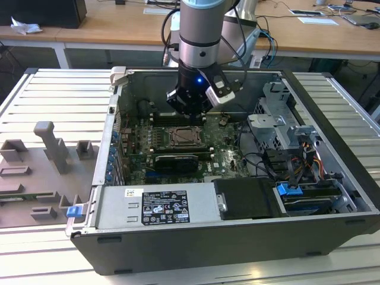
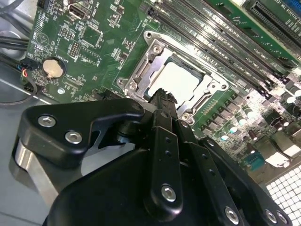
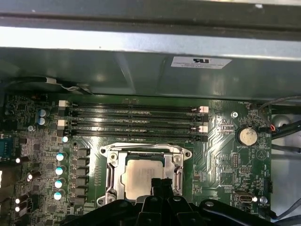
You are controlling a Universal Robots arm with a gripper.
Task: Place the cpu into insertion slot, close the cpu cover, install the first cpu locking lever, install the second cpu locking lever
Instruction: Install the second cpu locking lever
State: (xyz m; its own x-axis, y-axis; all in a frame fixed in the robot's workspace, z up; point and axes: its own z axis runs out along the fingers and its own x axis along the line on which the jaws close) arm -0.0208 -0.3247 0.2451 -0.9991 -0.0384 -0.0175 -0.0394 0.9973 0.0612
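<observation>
The cpu (image 3: 140, 175) (image 2: 178, 79), a pale square chip, lies flat in the insertion slot (image 1: 184, 138) on the green board. The silver cpu cover (image 3: 112, 165) (image 2: 141, 70) lies down around it, and the chip shows through its window. My gripper (image 2: 162, 96) (image 3: 160, 182) hangs just above the socket. Its black fingers are pressed together with nothing between them. In the exterior view the gripper (image 1: 189, 111) is inside the open computer case, right over the socket. I cannot tell how the locking levers stand.
Long memory slots (image 3: 131, 123) run beside the socket. A coin battery (image 3: 246, 136) sits on the board. A long black card (image 1: 173, 160), the power supply (image 1: 157, 208), a drive cage (image 1: 279, 127) and cables (image 1: 297, 160) crowd the case.
</observation>
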